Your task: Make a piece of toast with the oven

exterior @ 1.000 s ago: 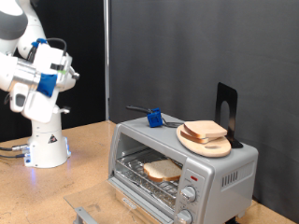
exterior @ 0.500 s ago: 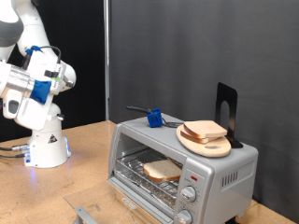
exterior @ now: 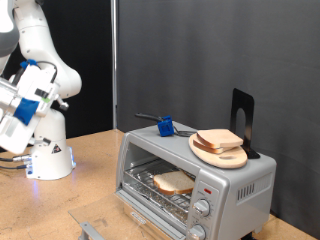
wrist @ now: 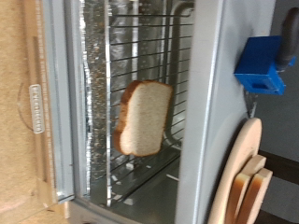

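Note:
The silver-grey oven (exterior: 240, 185) stands at the exterior view's lower right with its glass door (wrist: 54, 103) open. One piece of toast (exterior: 174, 182) lies on the wire rack inside, also seen in the wrist view (wrist: 145, 117). Two more slices rest on a round wooden plate (exterior: 232, 158) on top of the oven. My gripper's hand (exterior: 28, 100) hangs high at the exterior view's left, far from the oven. Its open fingers show in the exterior view, and nothing is seen in them.
A blue-handled tool (exterior: 164, 127) lies on the oven's top, also in the wrist view (wrist: 260, 65). A black stand (exterior: 243, 118) rises behind the plate. Two knobs (exterior: 200, 208) sit on the oven's front. The robot's white base (exterior: 48, 155) stands on the wooden table (exterior: 95, 170).
The arm has swung down and towards the exterior view's left, further from the oven. The toast, plate and oven have not moved.

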Tool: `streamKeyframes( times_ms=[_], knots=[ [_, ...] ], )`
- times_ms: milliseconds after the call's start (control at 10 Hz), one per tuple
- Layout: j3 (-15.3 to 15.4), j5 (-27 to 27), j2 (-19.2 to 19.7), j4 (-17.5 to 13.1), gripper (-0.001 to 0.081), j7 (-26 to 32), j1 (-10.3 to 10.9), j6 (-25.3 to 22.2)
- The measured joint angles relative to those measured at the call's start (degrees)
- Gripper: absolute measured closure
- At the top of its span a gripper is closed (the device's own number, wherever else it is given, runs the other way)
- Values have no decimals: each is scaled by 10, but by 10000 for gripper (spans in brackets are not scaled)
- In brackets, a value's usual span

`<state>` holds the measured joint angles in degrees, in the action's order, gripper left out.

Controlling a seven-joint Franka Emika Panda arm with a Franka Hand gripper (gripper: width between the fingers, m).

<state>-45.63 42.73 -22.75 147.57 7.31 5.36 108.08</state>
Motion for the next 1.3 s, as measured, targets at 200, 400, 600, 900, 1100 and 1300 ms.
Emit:
streamKeyframes(
  times_ms=[200,400,600,900,1100,1300],
  knots=[
    [-4,0,19,-9,-2,8,4,-3],
    [-17,0,22,-9,-2,10,4,-13],
    [-44,12,54,-13,-2,43,5,12],
    [-75,87,149,-36,-2,147,15,13],
    [-77,130,225,-64,-2,193,15,-7],
    [-72,158,300,-97,-2,220,11,-33]
  ],
)
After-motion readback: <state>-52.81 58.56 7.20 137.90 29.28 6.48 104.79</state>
